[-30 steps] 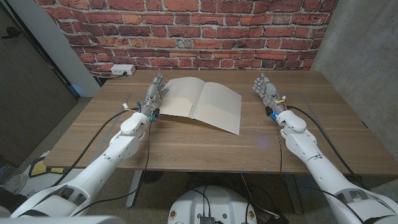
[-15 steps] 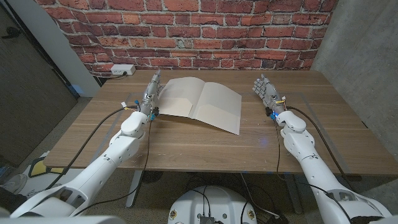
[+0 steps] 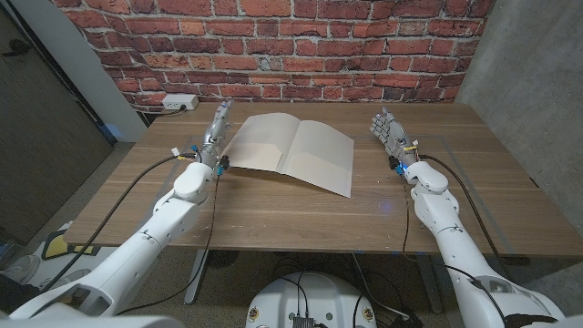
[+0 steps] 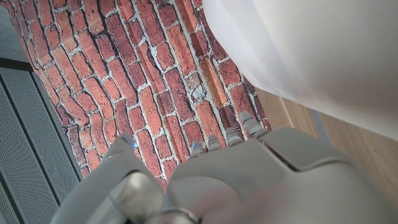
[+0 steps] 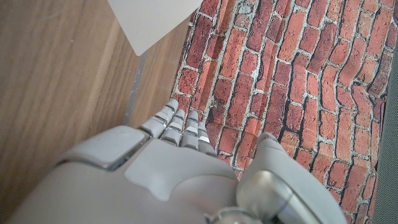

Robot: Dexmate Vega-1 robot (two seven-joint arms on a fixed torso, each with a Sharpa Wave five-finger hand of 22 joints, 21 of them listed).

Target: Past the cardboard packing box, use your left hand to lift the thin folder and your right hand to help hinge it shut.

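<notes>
Folder (image 3: 291, 152) open and lying flat on the table (image 3: 273, 205), between the two hands, its crease running away from the robot. Left hand (image 3: 215, 132) just beside the folder's left edge, standing on its edge with fingers stretched out together toward the brick wall (image 3: 273, 46); whether touching the folder, hard to tell from the head view. Nothing held in it. In the left wrist view, fingertips (image 4: 214, 144) straight and close to each other, the pale folder (image 4: 311, 56) near them on one side.

Right hand (image 3: 390, 134) well apart from the folder's right edge, raised with palm upright, fingers a little spread and holding nothing. In the right wrist view, fingers (image 5: 177, 127) lined up side by side, a corner of the folder (image 5: 149, 22) on the wood ahead of them.

White socket strip (image 3: 179, 103) at the wall, beyond the left hand.
</notes>
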